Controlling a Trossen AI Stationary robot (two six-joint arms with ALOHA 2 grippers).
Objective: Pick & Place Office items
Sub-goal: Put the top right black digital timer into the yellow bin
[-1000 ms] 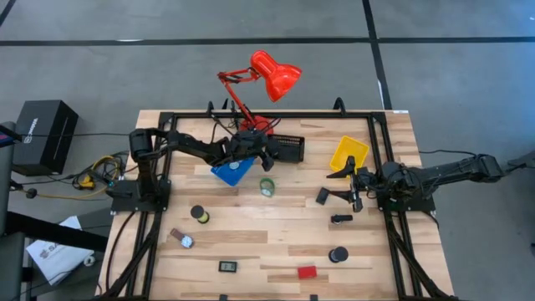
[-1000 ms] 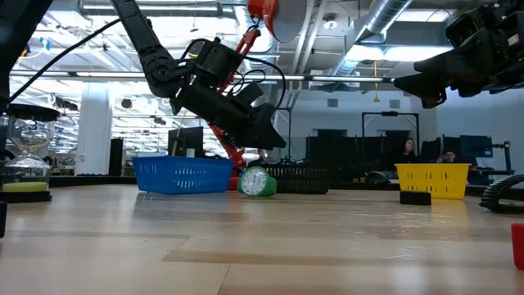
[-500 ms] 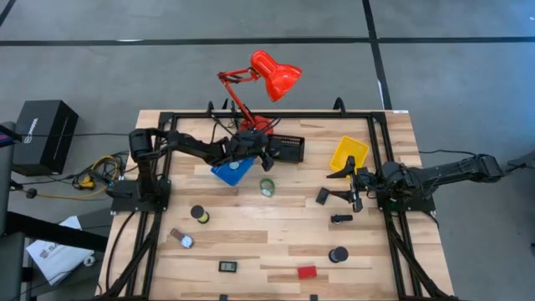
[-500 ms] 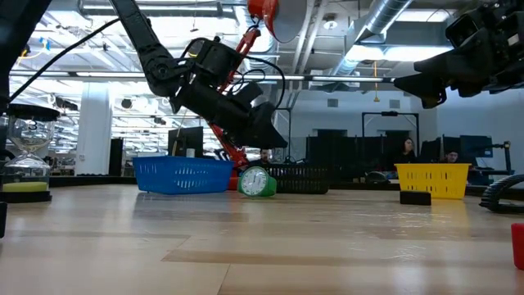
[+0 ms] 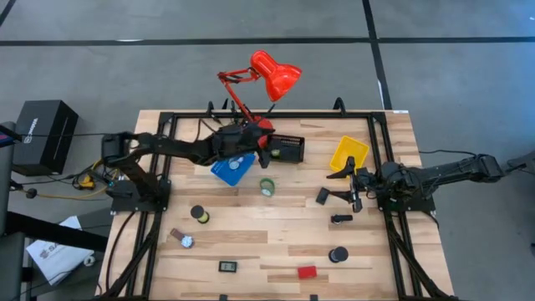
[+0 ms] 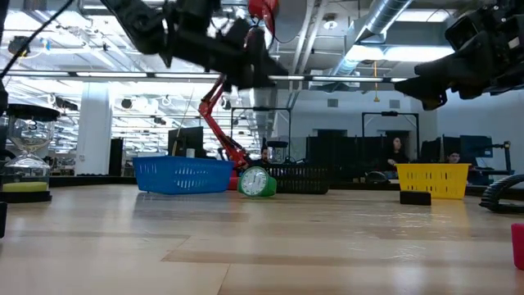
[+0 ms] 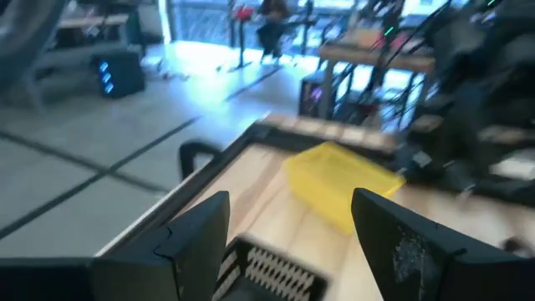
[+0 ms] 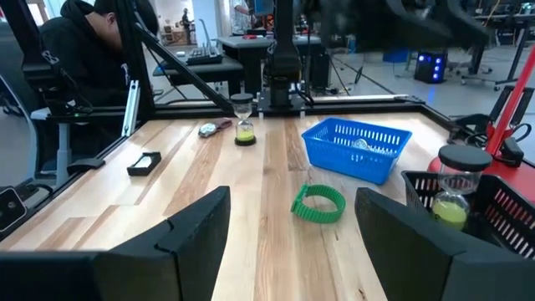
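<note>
My left gripper [image 5: 261,150] [image 7: 288,219] hangs open and holds nothing, high over the far edge of the blue bin [image 5: 232,170], close to the black bin [image 5: 287,148]. My right gripper [image 5: 341,184] [image 8: 288,216] waits open at the table's right. A green wristwatch stands on its side on the table in front of the blue bin. A black cylinder [image 5: 338,254], a red block [image 5: 307,272], a small black gadget [image 5: 228,267] and a yellow-filled hourglass [image 5: 200,214] stand nearer the front edge.
The yellow bin [image 5: 349,154] sits at the far right and the red desk lamp [image 5: 267,75] rises behind the black bin. A small black block and a black watch lie beside my right gripper. A small object [image 5: 182,240] lies at the left. The middle of the table is bare wood.
My left gripper has risen well above the blue bin and drawn back a little toward the table's left, tipping up from a downward slant to nearly level. It stays open. The green wristwatch and the bins have kept their places.
</note>
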